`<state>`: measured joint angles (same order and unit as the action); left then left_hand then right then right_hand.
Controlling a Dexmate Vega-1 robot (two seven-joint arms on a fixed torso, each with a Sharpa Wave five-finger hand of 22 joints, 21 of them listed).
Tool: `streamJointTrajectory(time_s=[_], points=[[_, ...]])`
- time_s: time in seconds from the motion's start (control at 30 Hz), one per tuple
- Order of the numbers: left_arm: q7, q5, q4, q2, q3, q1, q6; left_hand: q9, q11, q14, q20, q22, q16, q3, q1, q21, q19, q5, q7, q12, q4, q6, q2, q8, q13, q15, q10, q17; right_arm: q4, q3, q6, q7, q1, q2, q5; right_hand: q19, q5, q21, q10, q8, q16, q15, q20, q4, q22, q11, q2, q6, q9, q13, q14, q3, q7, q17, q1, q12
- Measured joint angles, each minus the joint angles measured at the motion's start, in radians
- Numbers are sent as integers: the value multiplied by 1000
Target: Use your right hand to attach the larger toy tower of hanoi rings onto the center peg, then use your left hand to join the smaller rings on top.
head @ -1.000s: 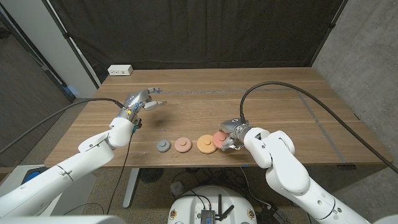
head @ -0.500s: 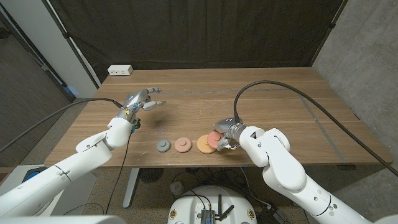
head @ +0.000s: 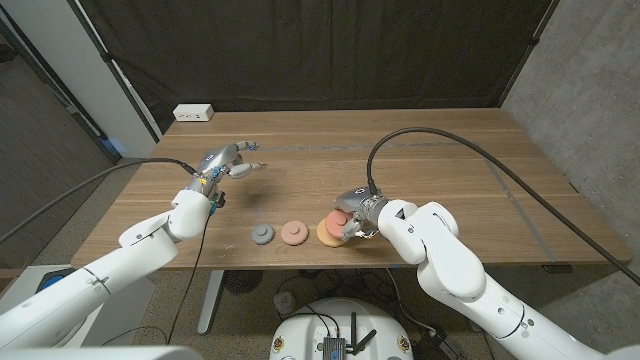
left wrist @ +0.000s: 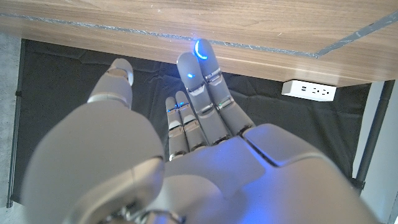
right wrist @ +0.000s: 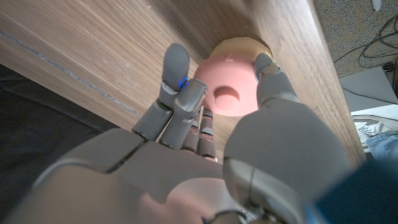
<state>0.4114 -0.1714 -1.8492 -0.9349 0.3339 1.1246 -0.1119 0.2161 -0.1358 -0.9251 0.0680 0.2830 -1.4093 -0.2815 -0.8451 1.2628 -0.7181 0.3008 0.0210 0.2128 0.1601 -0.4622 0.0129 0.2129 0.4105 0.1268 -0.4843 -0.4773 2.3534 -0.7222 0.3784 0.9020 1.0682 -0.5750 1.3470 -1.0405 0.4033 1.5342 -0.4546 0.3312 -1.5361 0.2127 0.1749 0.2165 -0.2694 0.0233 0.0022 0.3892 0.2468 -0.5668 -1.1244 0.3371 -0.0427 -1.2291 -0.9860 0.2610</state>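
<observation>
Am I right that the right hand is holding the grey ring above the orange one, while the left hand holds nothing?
Not quite: the right hand holds the pink ring, not the grey one, as the right wrist view shows. It is above the orange ring, and the left hand holds nothing.

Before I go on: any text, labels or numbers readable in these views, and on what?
No readable text anywhere.
White power strip at the table's far left edge: no legible marking.
Pink ring gripped by the right hand: plain, unmarked.
Left hand: blue lights only, no lettering.
</observation>
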Motion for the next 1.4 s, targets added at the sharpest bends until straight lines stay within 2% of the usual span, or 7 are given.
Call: streamJointTrajectory(time_s=[0.7, 1.4], points=[[10, 3, -11, 0, -19, 25, 3, 0, 0, 4, 3, -14, -3, 0, 0, 21, 3, 0, 0, 0, 0, 0, 0, 0, 0, 4, 0, 5, -39, -41, -19, -5, -63, 9, -40, 0, 4, 0, 0, 0, 0, 0, 0, 4, 0, 0, 0, 0, 0, 0, 0, 4, 0, 0, 0, -11], [6, 4, -7, 5, -20, 25, 4, 0, 0, 7, 0, -27, -7, 0, 0, 35, 11, 0, -5, 0, 0, -5, 0, 0, 0, 0, 0, 9, -85, -71, 14, -10, -98, 12, -72, 0, 7, -8, -4, -5, 0, 0, 0, 8, 0, 4, 0, 0, 0, 0, 0, 8, 0, 3, 0, -14]])
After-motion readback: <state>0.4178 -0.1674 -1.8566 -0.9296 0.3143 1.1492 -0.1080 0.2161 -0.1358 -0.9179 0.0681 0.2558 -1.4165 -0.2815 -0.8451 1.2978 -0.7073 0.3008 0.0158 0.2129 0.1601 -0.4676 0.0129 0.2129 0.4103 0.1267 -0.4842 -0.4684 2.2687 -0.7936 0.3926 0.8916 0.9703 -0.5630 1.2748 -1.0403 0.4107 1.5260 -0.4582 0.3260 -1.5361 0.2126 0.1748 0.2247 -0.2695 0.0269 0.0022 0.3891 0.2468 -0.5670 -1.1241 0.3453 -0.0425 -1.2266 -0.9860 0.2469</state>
